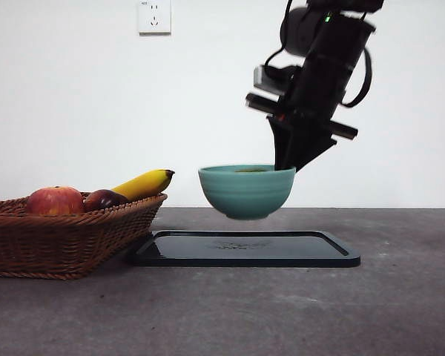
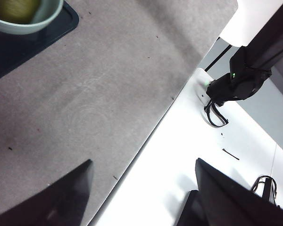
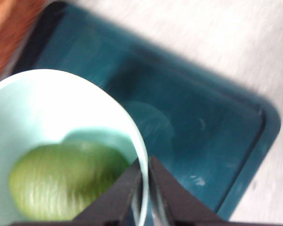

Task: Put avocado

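Above the dark tray (image 1: pixel 245 250), right gripper (image 3: pixel 145 175) pinches rim of teal bowl (image 1: pixel 246 191), bowl hanging clear of tray. Avocado (image 3: pixel 61 181) lies inside bowl. Left gripper (image 2: pixel 144 188) off at table edge, jaws spread, empty. Wicker basket (image 1: pixel 67 241) beside tray.

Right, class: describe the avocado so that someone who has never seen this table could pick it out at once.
Find the dark tray in the middle of the table, beside the wicker basket. Above it hangs a teal bowl, held at its rim by the right gripper. The avocado lies inside that bowl: the only green fruit, and the only one not in the basket.
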Available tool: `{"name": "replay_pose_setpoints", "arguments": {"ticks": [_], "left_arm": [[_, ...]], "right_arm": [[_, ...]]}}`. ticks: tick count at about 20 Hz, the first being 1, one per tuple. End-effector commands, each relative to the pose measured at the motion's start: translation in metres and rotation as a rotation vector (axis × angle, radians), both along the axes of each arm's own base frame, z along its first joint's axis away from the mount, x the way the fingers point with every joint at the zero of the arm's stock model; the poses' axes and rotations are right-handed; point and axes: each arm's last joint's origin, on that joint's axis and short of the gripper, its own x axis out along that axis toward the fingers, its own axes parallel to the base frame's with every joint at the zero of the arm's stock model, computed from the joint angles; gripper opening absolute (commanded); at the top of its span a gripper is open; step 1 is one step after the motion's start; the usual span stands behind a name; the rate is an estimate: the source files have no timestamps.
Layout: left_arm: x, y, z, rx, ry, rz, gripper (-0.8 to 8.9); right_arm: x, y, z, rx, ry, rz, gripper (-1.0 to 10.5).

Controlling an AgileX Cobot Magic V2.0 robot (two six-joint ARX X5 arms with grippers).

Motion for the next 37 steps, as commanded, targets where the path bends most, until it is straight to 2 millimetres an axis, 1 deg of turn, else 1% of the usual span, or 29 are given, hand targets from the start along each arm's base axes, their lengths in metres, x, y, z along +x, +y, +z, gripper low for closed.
{"name": "replay_pose_setpoints", "arguments": {"ticks": [1,4,6,8,12,13,16,19,20,22,23,25,27,29,31,32,34,35,37], "left_arm": [[0.001,-0.002,0.003,-0.007,-0.022,-0.016,3.43],[0.001,-0.002,0.003,-0.006,-0.022,-0.016,3.43],[0.001,-0.002,0.003,-0.007,-0.023,-0.016,3.43],[0.001,-0.002,0.003,-0.007,-0.023,-0.016,3.43],[0.001,-0.002,0.003,-0.007,-0.024,-0.016,3.43],[0.001,-0.002,0.003,-0.007,-0.023,-0.016,3.43],[0.001,-0.002,0.003,-0.007,-0.023,-0.016,3.43],[0.001,-0.002,0.003,-0.007,-0.023,-0.016,3.43],[0.001,-0.002,0.003,-0.007,-0.023,-0.016,3.43],[0.001,-0.002,0.003,-0.007,-0.023,-0.016,3.43],[0.001,-0.002,0.003,-0.007,-0.023,-0.016,3.43],[0.001,-0.002,0.003,-0.007,-0.022,-0.016,3.43],[0.001,-0.002,0.003,-0.007,-0.025,-0.016,3.43],[0.001,-0.002,0.003,-0.007,-0.025,-0.016,3.43],[0.001,-0.002,0.003,-0.008,-0.025,-0.016,3.43],[0.001,-0.002,0.003,-0.008,-0.025,-0.016,3.43],[0.001,-0.002,0.003,-0.008,-0.026,-0.017,3.43],[0.002,-0.002,0.003,-0.008,-0.027,-0.016,3.43],[0.002,-0.002,0.003,-0.011,-0.032,-0.016,3.43]], "right_arm": [[0.017,0.008,-0.012,0.001,0.005,0.006,0.1],[0.029,0.011,-0.029,0.007,0.020,0.006,0.1],[0.032,0.012,-0.037,0.009,0.030,0.009,0.1],[0.033,0.013,-0.041,0.005,0.040,0.009,0.1],[0.032,0.013,-0.041,0.008,0.042,0.011,0.2],[0.032,0.013,-0.041,0.008,0.042,0.011,0.3],[0.032,0.014,-0.041,0.012,0.047,0.009,1.9],[0.031,0.013,-0.038,0.016,0.046,0.000,2.0],[0.030,0.011,-0.033,0.008,0.035,-0.007,2.0],[0.024,0.005,-0.009,0.019,-0.019,-0.020,2.0],[0.019,0.001,0.007,0.024,-0.055,-0.030,2.0],[0.003,-0.007,0.043,0.051,-0.116,-0.030,2.0],[-0.021,-0.017,0.079,0.063,-0.173,-0.011,2.0],[-0.051,-0.028,0.112,0.077,-0.207,-0.006,2.0],[-0.080,-0.039,0.136,0.086,-0.227,-0.001,2.0],[-0.094,-0.045,0.146,0.090,-0.236,0.000,2.0],[-0.118,-0.055,0.158,0.096,-0.247,0.003,2.0],[-0.130,-0.058,0.161,0.101,-0.257,0.011,2.0],[-0.156,-0.063,0.161,0.116,-0.281,0.035,2.0]]}}
